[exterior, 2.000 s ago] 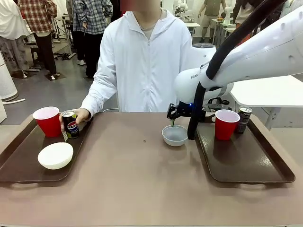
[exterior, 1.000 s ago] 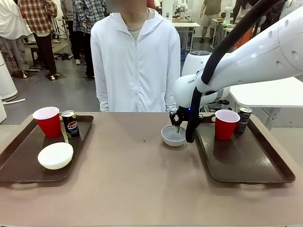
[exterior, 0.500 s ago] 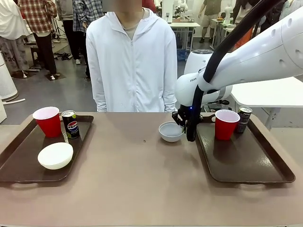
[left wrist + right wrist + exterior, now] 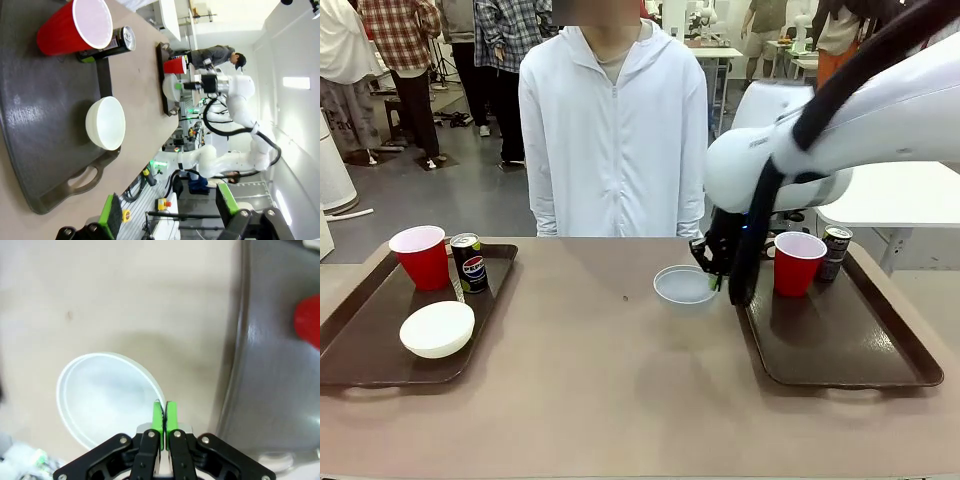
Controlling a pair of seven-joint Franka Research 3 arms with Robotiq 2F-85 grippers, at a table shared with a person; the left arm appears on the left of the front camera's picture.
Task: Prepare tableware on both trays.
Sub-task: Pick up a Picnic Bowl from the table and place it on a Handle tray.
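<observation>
The left tray looks fully set: a red cup, a dark drink can and the white bowl all stand on it. The right tray carries a red cup and a can at its far end, but no bowl yet. That piece is in the air: the right gripper has its green pads pressed together on the rim of the pale grey-blue bowl, which hangs above the table just beside the right tray's inner edge. The left gripper hovers with fingers spread, holding nothing. Setting the bowl down looks like the last step.
</observation>
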